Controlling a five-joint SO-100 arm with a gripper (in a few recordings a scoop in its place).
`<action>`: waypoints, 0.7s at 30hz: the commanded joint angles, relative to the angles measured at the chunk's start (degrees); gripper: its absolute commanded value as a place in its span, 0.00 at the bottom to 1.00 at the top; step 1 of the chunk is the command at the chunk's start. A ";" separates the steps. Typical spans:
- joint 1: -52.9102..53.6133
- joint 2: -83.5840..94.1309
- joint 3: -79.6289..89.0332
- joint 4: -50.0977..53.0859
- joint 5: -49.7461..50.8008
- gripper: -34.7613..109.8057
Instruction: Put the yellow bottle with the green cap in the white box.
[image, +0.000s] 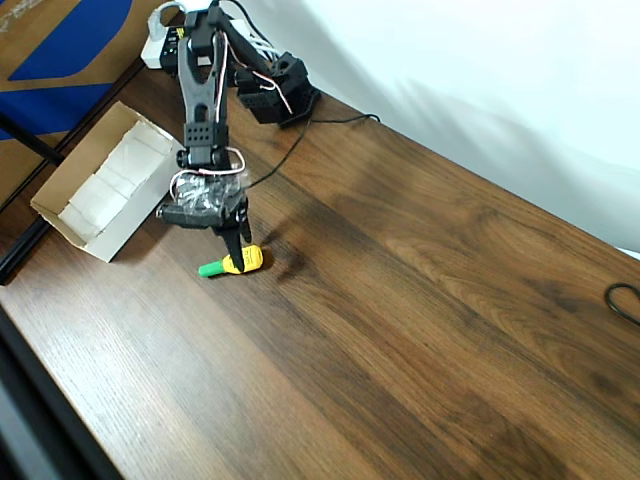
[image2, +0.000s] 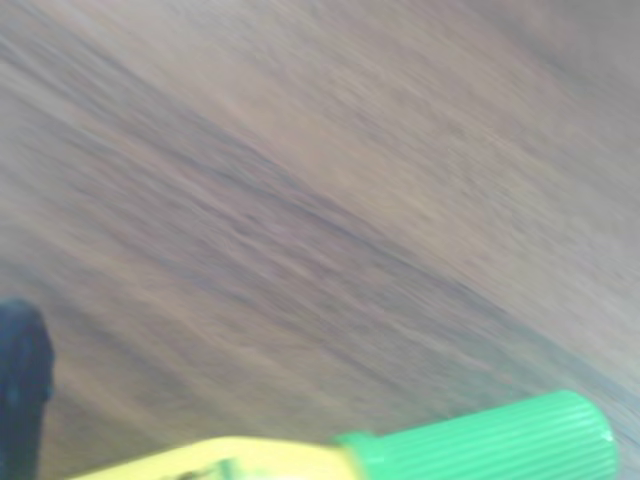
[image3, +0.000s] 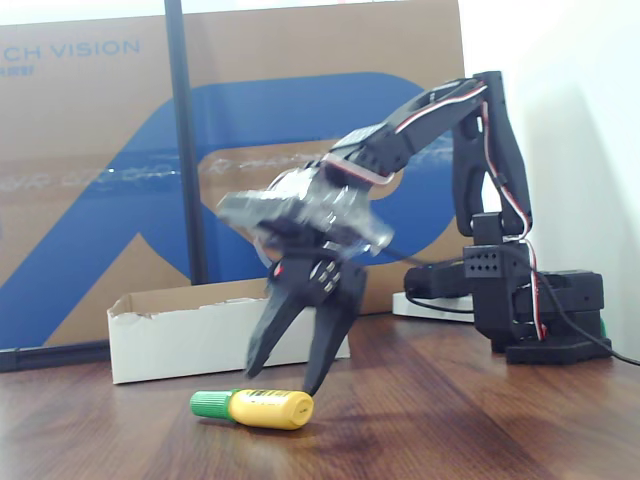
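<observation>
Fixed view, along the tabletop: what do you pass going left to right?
White box → yellow bottle with the green cap, lying on its side with the cap pointing left → gripper, jaws spread and tips just above the bottle → the arm's black base.

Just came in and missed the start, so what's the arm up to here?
The black arm is bent down over a small yellow bottle lying on its side on the wooden table, green cap pointing away from the arm's base. Its tool is open, with the fingers spread just above and behind the bottle in the fixed view, not yet closed on it. The white box sits close by on the table, holding no bottle yet.
</observation>
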 joint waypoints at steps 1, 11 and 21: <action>-0.26 0.35 -3.34 0.00 -0.44 0.47; 0.70 -0.97 -1.76 -0.88 -1.76 0.46; 3.16 4.57 3.25 -3.34 -4.57 0.41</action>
